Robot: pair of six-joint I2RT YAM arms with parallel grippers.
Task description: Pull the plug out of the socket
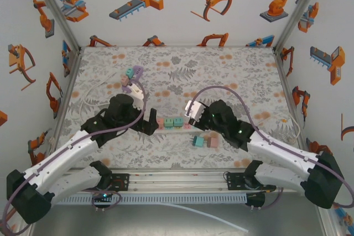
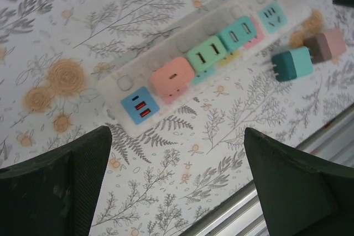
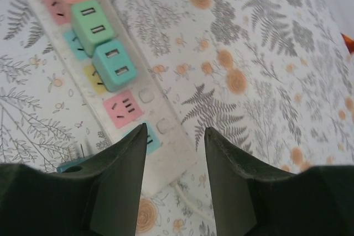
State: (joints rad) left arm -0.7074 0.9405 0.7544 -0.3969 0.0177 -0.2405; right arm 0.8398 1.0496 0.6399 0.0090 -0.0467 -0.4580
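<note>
**Three Plugs Sit in a Long Strip**

A long white plastic power strip [image 1: 168,122] lies flat in the middle of the flowery counter [image 1: 232,75], between the two arms. Its long side runs from left to right. Three plugs stand in a row on it: a pink square plug [image 2: 172,75], a green square plug [image 2: 206,53] and a teal square plug [image 2: 239,33]. Their flat tops face up. The green and teal ones each show two small slots. A blue square with two red slots [image 2: 140,106] sits at the strip's left end.

The left fingers [image 2: 83,181] are spread very wide and hold nothing. They hang over the counter just beside the strip's left end. The right fingers [image 3: 124,181] are a little way apart and hold nothing. They hang over the strip's right end.

Near the strip, a loose teal plug [image 2: 293,63] and a loose pink plug [image 2: 327,44] lie side by side on the counter. More coloured plugs [image 1: 133,74] lie at the back left. Purple cables [image 1: 243,106] loop over the arms. Orange robot pictures [image 1: 138,1] cover the white walls.
</note>
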